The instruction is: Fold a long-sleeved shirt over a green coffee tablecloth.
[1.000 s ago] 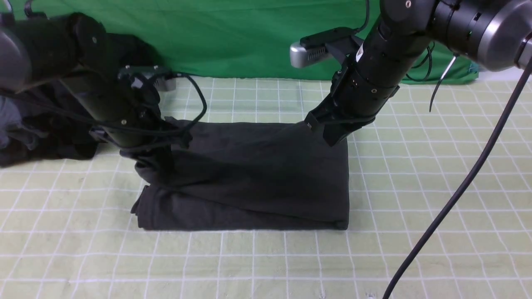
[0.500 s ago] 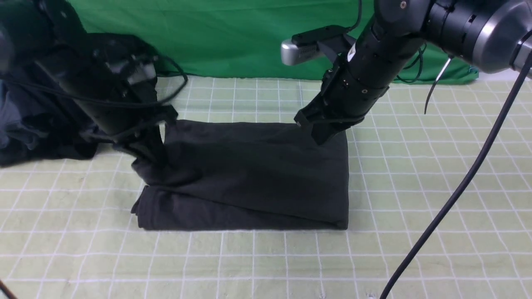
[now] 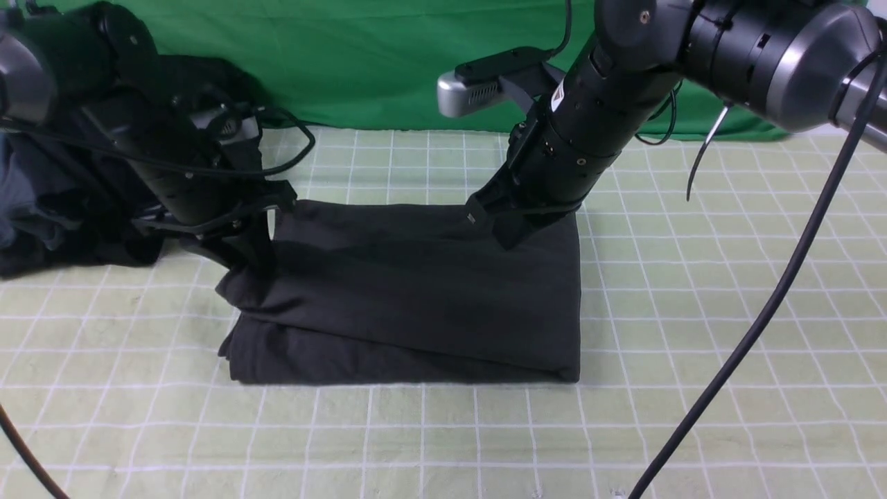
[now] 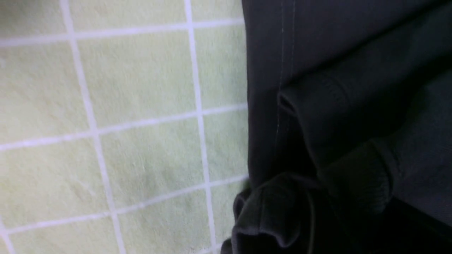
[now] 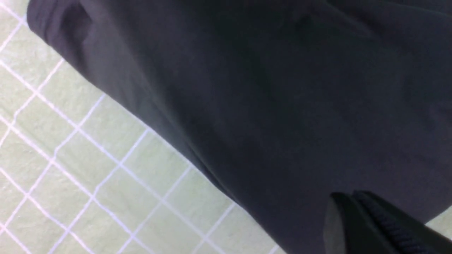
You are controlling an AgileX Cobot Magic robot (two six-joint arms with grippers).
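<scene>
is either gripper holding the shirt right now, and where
Cannot tell: the right gripper, shut, is above the long-sleeved shirt near its far edge, left gripper at its left side; any pinch is hidden.

- The right gripper (image 3: 500, 234) has moved to the left above the far part of the long-sleeved shirt (image 3: 416, 298). Before, it stood near the far right corner; now it is closer to the middle.
- The silver wrist camera (image 3: 463, 95) above it has gone left with it.
- The left gripper (image 3: 246, 253) has shifted only a little and is still at the shirt's left edge.
- The shirt's upper layer, which was bunched under the left gripper, is still bunched there.
- A black cable (image 3: 24, 450) has come into the front view's lower left corner.
</scene>
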